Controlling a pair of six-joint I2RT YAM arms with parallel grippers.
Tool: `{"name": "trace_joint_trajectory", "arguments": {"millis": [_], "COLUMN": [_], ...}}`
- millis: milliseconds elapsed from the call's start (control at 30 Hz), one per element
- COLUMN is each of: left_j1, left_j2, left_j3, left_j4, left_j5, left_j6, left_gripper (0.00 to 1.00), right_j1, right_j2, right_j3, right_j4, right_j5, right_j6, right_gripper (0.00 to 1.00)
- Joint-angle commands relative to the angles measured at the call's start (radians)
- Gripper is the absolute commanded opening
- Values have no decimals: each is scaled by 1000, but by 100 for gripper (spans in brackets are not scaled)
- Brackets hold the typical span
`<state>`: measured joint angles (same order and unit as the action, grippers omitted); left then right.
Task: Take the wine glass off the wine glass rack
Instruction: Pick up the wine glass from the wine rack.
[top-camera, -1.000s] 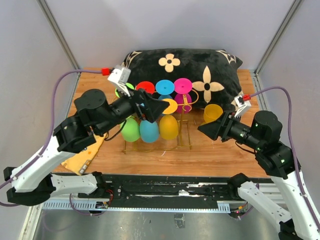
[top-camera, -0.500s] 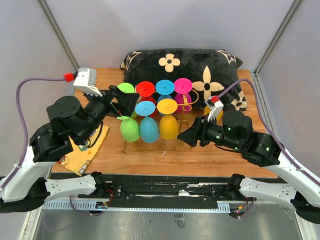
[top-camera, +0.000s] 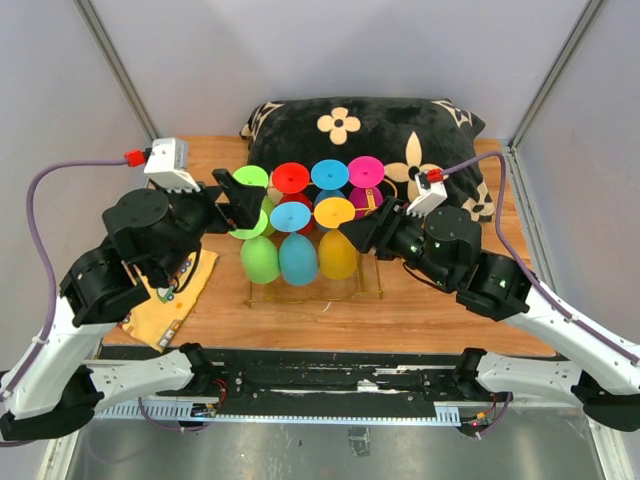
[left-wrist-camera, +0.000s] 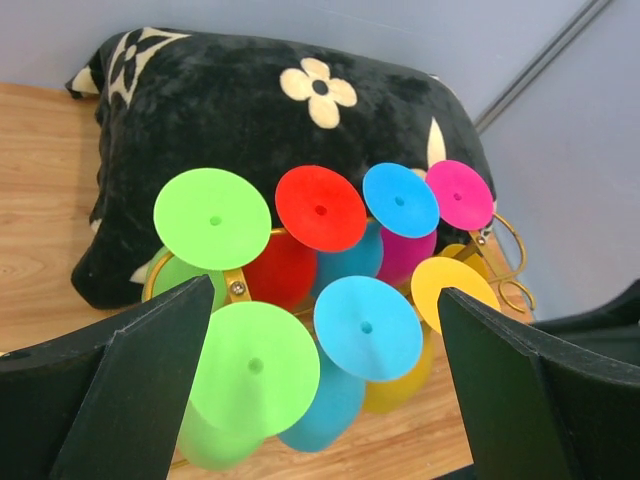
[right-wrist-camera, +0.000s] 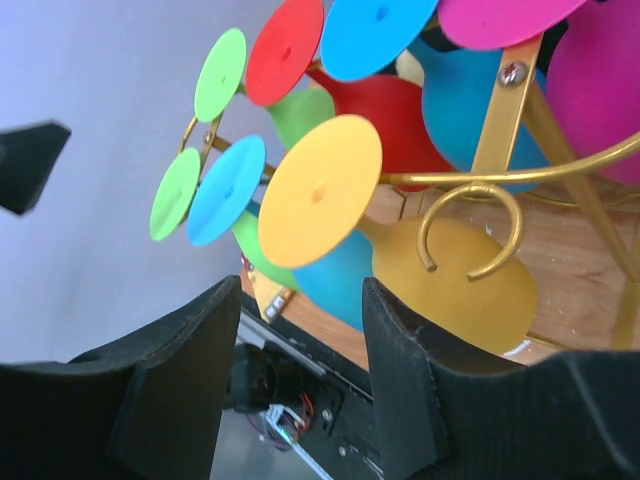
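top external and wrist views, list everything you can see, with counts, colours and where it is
wine glasses: eight; two green, two blue, one red, one magenta, two yellow; seven hanging foot-up on the rack, one yellow standing on the table right of it
wine glass rack: one, gold wire, middle of the table
pillow: one, black with cream flower pattern, behind the rack
cloth: one, yellow, near left corner of the table
table: one, wood, under everything
left end effector: one, black, open, at the rack's left side by the green glasses
right end effector: one, black, open, at the rack's right side by the hanging yellow glass
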<state>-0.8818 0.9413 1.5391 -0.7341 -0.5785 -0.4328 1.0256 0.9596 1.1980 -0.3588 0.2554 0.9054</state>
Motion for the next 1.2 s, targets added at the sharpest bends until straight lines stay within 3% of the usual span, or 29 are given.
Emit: {"name": "trace_joint_trajectory", "arguments": {"millis": [0, 467, 1167], "left_j1": [8, 8, 7], "left_j2": [-51, -102, -101], "left_j3": [-43, -93, -114], "left_j4": [36, 91, 113], "left_j5": [43, 151, 192], "left_j6": [-53, -69, -76], "left_gripper": [100, 100, 100], "right_j1": [16, 16, 16], "right_j2": [0, 21, 26], "right_j3": [-25, -81, -106], "right_j4": [118, 171, 197], "right_j5": [124, 246, 233], "right_j6": [101, 156, 198], "right_gripper": [51, 38, 28]}}
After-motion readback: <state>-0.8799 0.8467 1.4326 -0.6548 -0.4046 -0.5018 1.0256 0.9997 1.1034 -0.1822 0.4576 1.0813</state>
